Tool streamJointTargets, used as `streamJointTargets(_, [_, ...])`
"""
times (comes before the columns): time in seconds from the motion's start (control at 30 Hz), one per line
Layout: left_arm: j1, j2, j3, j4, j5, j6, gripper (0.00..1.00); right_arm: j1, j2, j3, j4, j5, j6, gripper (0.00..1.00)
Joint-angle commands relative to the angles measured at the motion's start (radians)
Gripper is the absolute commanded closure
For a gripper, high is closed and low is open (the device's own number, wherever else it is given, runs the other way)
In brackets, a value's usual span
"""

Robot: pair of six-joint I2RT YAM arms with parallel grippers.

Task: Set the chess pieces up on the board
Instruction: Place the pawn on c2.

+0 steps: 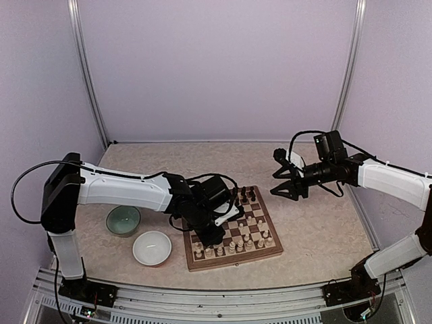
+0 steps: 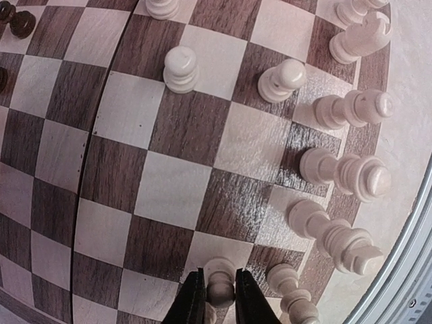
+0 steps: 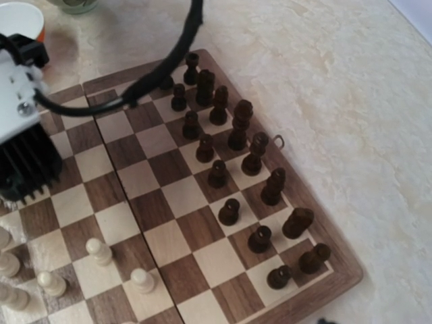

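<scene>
Left wrist view: the left hand (image 2: pixel 220 300) has 2 fingers narrowly flanking a cream pawn (image 2: pixel 220 278) near the board's (image 2: pixel 169 128) near edge; whether they pinch it I cannot tell. Cream pieces (image 2: pixel 351 175) line that edge, dark pieces (image 3: pixel 236 128) the far one, open squares between. Beyond, the right hand (image 1: pixel 287 183) hangs spread over open table (image 1: pixel 317 229).
</scene>
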Motion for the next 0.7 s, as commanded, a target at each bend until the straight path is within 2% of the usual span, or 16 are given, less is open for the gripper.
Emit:
streamJointTargets(0.0, [-0.016,0.025,0.030,-0.012,-0.008,0.004,0.81,-0.003,-0.001,-0.008,-0.001,0.001,-0.010,0.37])
streamJointTargets(0.3, [-0.020,0.040,0.043,-0.013,-0.013,0.005,0.80,-0.003,-0.001,-0.008,-0.006,-0.001,-0.012,0.37])
streamJointTargets(0.67, [-0.019,-0.021,0.054,-0.039,-0.094,0.004,0.70,-0.003,0.011,0.013,-0.020,-0.018,0.006,0.37])
